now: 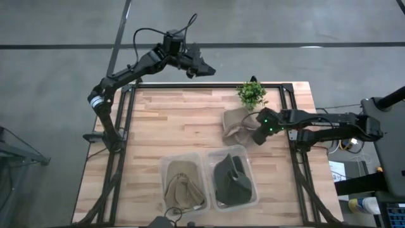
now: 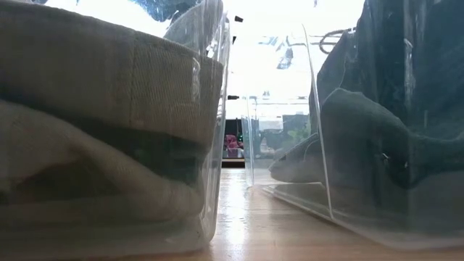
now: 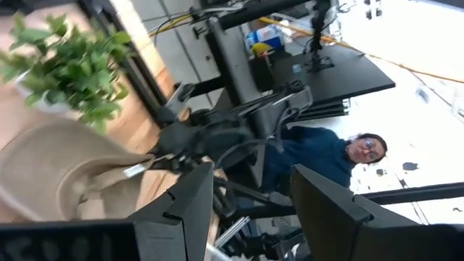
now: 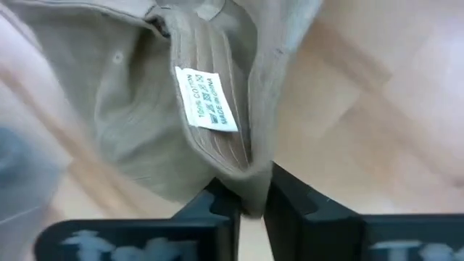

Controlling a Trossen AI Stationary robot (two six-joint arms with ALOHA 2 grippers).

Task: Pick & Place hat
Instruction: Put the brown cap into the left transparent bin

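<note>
Tan hat (image 1: pixel 237 122) on the wooden tabletop (image 1: pixel 171 126), right of centre toward the far edge, just near of a small green plant (image 1: pixel 252 93). Right gripper (image 1: pixel 256 134) low at the hat's right side, fingers (image 4: pixel 221 199) pinching the hat's edge; in the right wrist view, fabric squeezed between the two dark fingers, the inner band and a white label (image 4: pixel 206 99) turned up, the tabletop's wood showing beside it. Left gripper (image 1: pixel 204 68) raised beyond the far edge of the tabletop, well apart from the hat, fingers (image 3: pixel 185 203) spread with a clear gap and nothing between them. Near edge of the tabletop: two clear bins side by side, the left bin (image 1: pixel 182 183) holding a tan hat, the right bin (image 1: pixel 234 179) holding a dark hat. Low view filled by both bins close up, tan cloth behind the left wall (image 2: pixel 109 109), dark cloth behind the right wall (image 2: pixel 391 123). Left wrist view looking toward the hat (image 3: pixel 65 170), the plant (image 3: pixel 69 69) and the right arm (image 3: pixel 217 134), with a person (image 3: pixel 326 156) in a dark top at desks beyond the tabletop.
</note>
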